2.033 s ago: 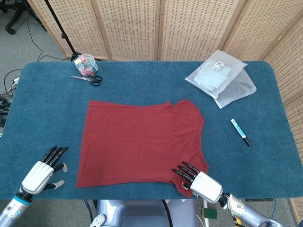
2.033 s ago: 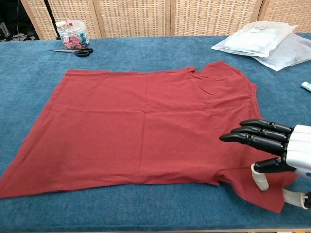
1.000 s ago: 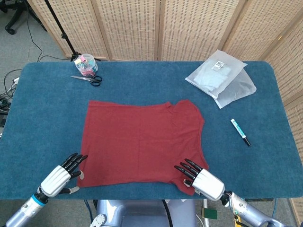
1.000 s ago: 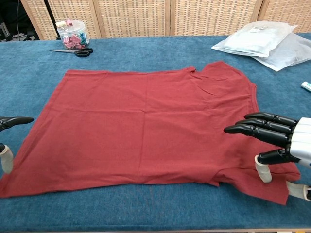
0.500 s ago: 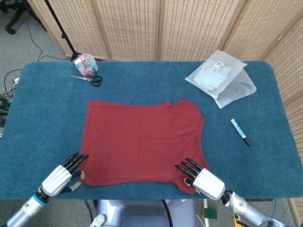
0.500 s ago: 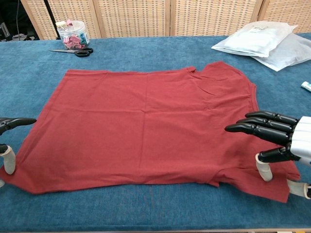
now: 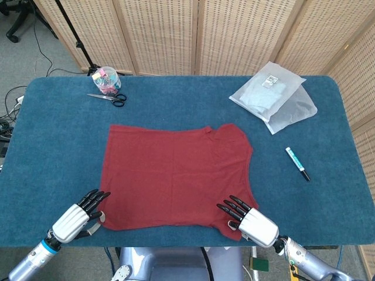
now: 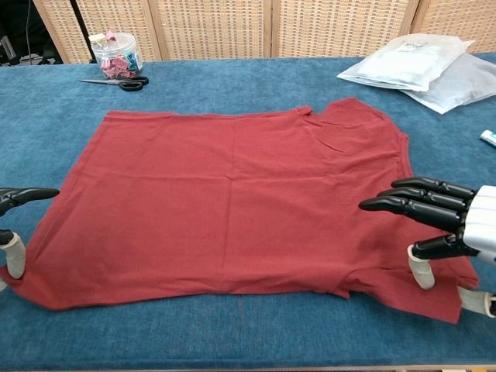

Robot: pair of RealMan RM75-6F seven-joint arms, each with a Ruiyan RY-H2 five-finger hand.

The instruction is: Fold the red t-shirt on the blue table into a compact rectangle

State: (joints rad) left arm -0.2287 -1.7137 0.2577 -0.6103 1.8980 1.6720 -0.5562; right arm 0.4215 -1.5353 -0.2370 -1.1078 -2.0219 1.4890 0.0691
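Observation:
The red t-shirt (image 7: pixel 176 175) lies flat on the blue table (image 7: pixel 58 146), neck end toward the right. My left hand (image 7: pixel 76 215) sits at its near left corner, fingers stretched out. In the chest view the left hand (image 8: pixel 14 225) has its thumb down at the shirt (image 8: pixel 232 201) edge, and I see no cloth lifted. My right hand (image 7: pixel 249 221) pinches the near right sleeve. The chest view shows the right hand (image 8: pixel 442 225) with fingers extended above the cloth and its thumb tip touching the sleeve.
At the back left stand a jar of clips (image 7: pixel 106 81) and scissors (image 7: pixel 108 98). Clear plastic bags (image 7: pixel 272 96) lie at the back right, and a marker (image 7: pixel 297 163) lies to the right of the shirt. Folding screens stand behind the table.
My left hand has moved right to the shirt's near left corner, and that corner has shifted inward. The right hand has moved slightly away from the table's near edge.

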